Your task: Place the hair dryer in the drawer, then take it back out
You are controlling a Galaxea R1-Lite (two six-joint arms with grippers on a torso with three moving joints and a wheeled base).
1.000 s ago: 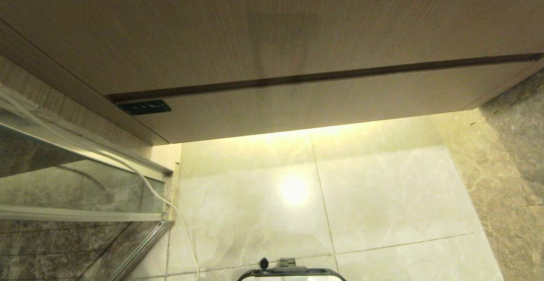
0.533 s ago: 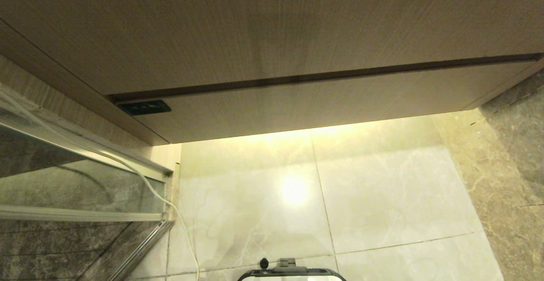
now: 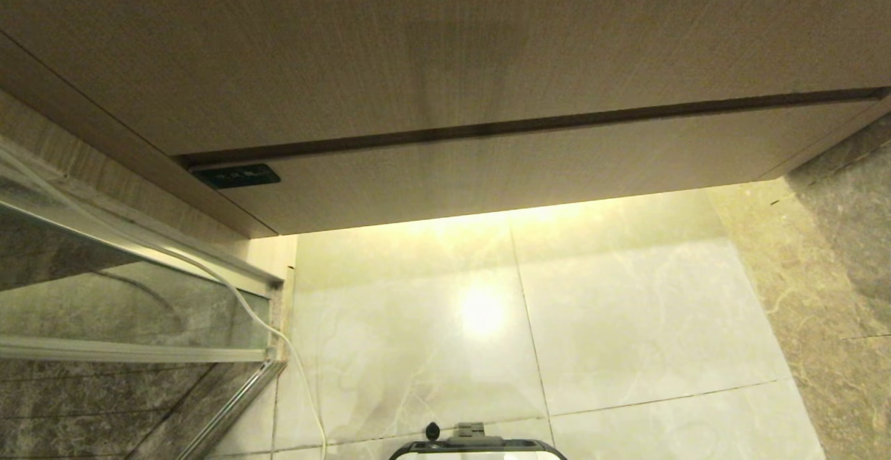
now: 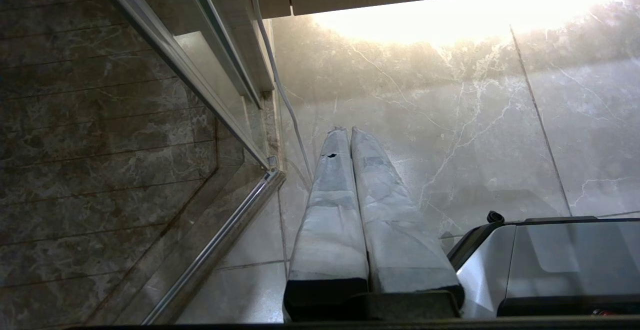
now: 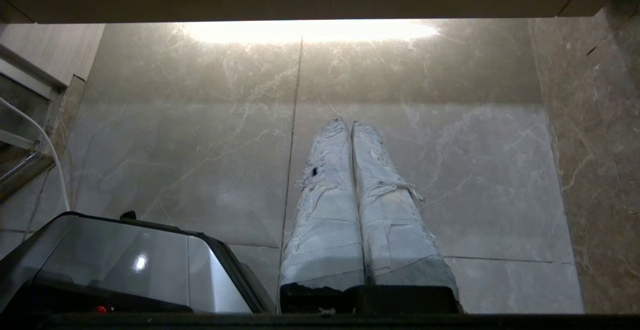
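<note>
We see the drawer (image 3: pixel 529 168) pushed flush under the taller panel (image 3: pixel 445 49); the hair dryer is out of sight; our left gripper (image 4: pixel 348 131) and right gripper (image 5: pixel 347 123) hang closed and empty above the floor tiles (image 3: pixel 626 321)

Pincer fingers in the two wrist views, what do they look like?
Both look alike. The left pincer has two long tapering fingers wrapped in pale grey-white tape over black bases, with a small dark hole in one wrap. The right pincer has the same taped fingers, whiter, wrinkled and fraying at the edges, also with a small dark spot.
</note>
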